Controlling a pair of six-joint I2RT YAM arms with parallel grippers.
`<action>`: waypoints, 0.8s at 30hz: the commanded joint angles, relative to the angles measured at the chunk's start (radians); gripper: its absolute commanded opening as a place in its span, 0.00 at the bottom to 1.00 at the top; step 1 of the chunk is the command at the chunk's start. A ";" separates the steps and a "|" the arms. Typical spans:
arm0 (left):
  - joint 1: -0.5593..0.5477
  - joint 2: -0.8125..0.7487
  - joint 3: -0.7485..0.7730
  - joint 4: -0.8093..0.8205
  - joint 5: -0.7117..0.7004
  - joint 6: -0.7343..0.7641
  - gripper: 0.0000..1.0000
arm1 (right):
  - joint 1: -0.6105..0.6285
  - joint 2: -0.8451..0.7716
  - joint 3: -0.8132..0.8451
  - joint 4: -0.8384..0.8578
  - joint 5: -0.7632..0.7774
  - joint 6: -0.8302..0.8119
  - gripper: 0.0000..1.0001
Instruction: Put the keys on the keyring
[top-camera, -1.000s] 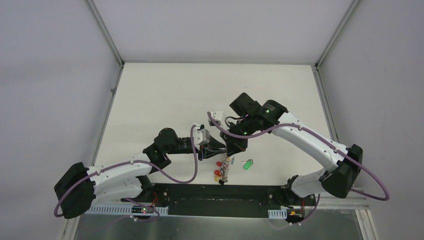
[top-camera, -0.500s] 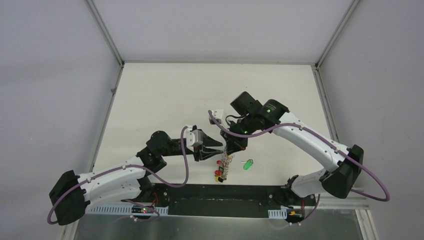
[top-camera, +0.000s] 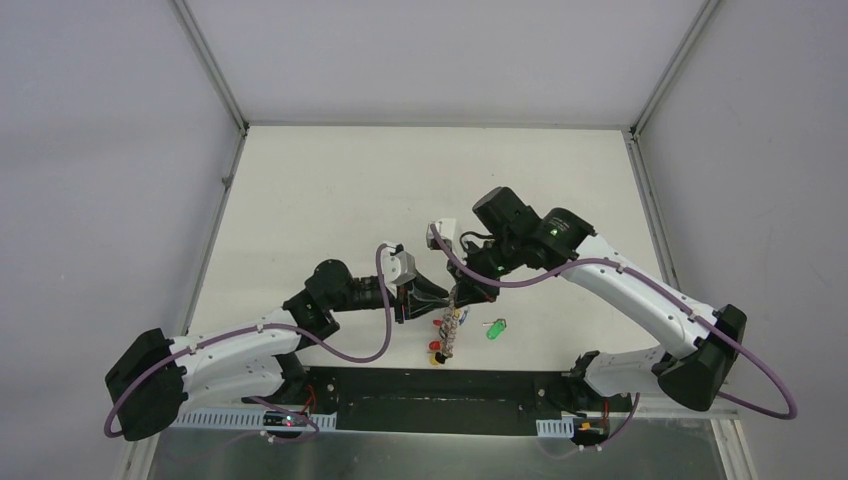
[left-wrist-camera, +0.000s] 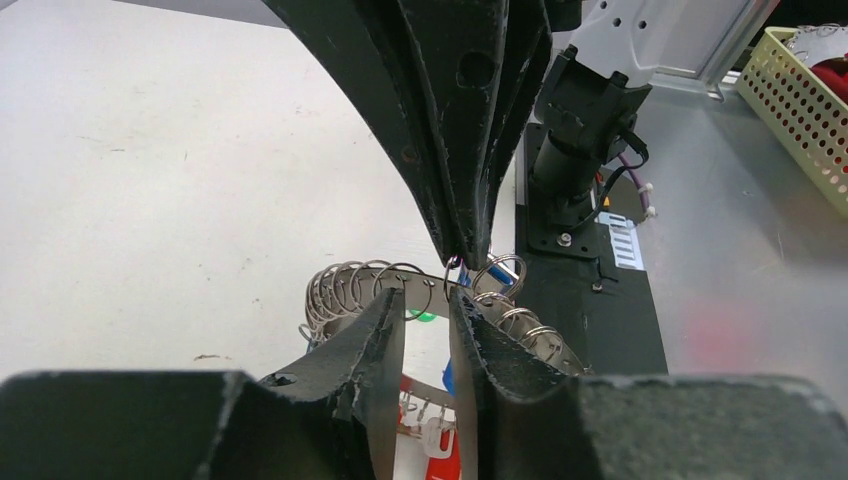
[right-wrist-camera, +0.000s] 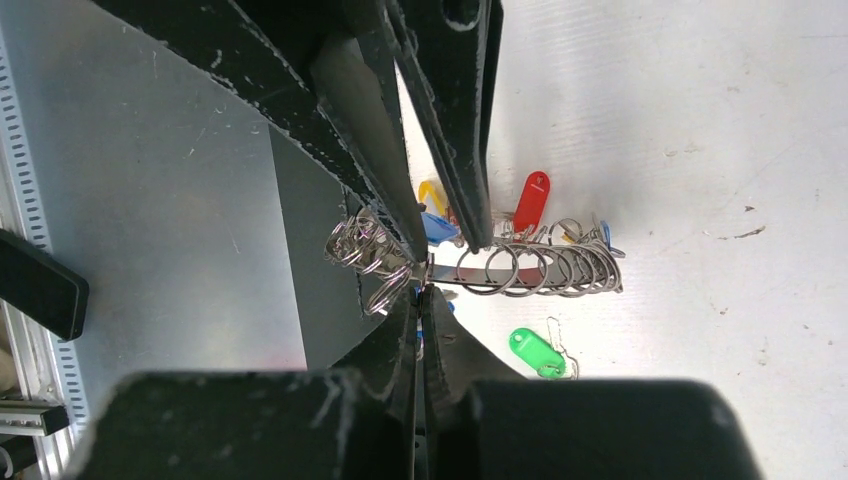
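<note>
Right tool (right-wrist-camera: 420, 291) pinches keyring (right-wrist-camera: 541, 269), green key (right-wrist-camera: 536, 352) nearby.

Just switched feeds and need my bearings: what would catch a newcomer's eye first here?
Both grippers meet tip to tip near the table's front edge: the right gripper is pinched on the keyring, a row of wire loops with coloured tags, while the left gripper faces it with fingers apart. The green key lies alone on the table beside them, off the ring.

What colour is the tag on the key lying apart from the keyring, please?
The tag is bright green, clearest in the right wrist view.
</note>
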 joint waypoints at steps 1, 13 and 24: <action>-0.010 0.028 0.000 0.098 -0.008 -0.041 0.21 | -0.003 -0.049 -0.002 0.066 -0.034 -0.007 0.00; -0.009 0.052 0.022 0.097 0.035 -0.048 0.18 | -0.003 -0.046 -0.011 0.083 -0.048 -0.006 0.00; -0.013 0.071 0.040 0.104 0.064 -0.041 0.12 | -0.003 -0.046 -0.013 0.085 -0.051 -0.006 0.00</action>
